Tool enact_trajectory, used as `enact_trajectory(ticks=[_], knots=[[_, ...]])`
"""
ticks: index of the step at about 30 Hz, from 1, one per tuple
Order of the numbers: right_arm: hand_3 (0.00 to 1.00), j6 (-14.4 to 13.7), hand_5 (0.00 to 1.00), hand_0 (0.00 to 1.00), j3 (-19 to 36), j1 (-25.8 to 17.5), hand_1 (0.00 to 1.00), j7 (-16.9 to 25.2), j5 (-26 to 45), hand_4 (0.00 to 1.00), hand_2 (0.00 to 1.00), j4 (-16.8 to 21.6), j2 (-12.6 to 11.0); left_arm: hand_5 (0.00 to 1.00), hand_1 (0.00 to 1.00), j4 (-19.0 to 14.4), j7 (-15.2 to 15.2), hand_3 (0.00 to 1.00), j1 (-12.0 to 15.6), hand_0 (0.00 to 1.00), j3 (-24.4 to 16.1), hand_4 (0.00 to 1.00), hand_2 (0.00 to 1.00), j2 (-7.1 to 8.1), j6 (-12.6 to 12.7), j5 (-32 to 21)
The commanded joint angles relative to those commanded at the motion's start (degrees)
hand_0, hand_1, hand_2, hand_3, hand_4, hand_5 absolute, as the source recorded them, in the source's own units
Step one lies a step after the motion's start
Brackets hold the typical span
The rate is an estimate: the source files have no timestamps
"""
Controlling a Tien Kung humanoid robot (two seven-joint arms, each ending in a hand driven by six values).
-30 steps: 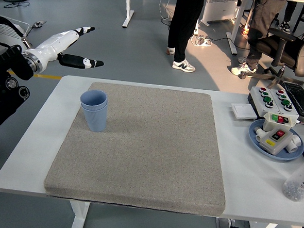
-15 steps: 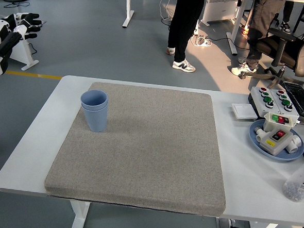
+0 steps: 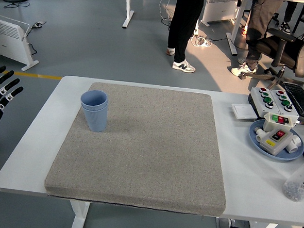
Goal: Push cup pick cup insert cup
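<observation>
Two blue cups [image 3: 94, 110] stand nested, one inside the other, upright on the grey mat [image 3: 144, 149] near its far left corner. My left hand [image 3: 0, 92] is at the picture's left edge, off the table and well left of the cups, fingers spread and holding nothing. The right arm is out of view.
At the table's right end sit a blue plate [image 3: 274, 143] carrying a white button box, a control box with green and red buttons [image 3: 275, 99], a white card [image 3: 243, 111] and a clear bottle [image 3: 298, 184]. People stand on the floor beyond the table, by an office chair [image 3: 293, 45].
My left arm has swung from beyond the table's far left corner to the left edge of the picture. The cups have not moved.
</observation>
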Motion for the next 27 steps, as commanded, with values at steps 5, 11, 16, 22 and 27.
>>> enact_trajectory(ticks=[5, 11, 16, 22, 27], knots=[[0.552, 0.0, 0.806, 0.529, 0.0, -0.1, 0.503, 0.0, 0.1, 0.111, 0.55, 0.0, 0.0, 0.998, 0.831, -1.6, -2.8, 0.793, 4.6, 0.817, 3.3, 0.621, 0.845, -2.74, -1.7, -2.2], [0.551, 0.0, 0.803, 0.529, -0.1, -0.1, 0.503, 0.2, 0.4, 0.109, 0.549, -0.2, -0.1, 0.998, 0.871, -3.4, -8.3, 0.828, 9.0, 0.853, 7.1, 0.614, 0.893, -5.22, -0.6, -0.9], [0.552, -0.1, 0.804, 0.529, -1.1, -0.2, 0.503, 0.9, 2.0, 0.108, 0.549, -0.3, -0.1, 0.998, 0.882, -3.2, -9.9, 0.842, 9.9, 0.871, 8.2, 0.608, 0.909, -5.56, 1.0, -0.2], [0.55, 0.0, 0.807, 0.529, -2.5, -0.4, 0.501, 1.7, 4.6, 0.107, 0.548, -0.5, -0.1, 0.998, 0.882, -2.2, -10.7, 0.842, 9.6, 0.869, 8.3, 0.605, 0.907, -5.47, 1.8, -0.3], [0.549, 0.0, 0.813, 0.528, -2.5, -0.7, 0.497, 2.0, 5.0, 0.105, 0.542, -0.6, -0.1, 0.998, 0.88, -1.4, -10.7, 0.844, 9.9, 0.868, 8.8, 0.604, 0.906, -5.71, 1.7, -0.6]])
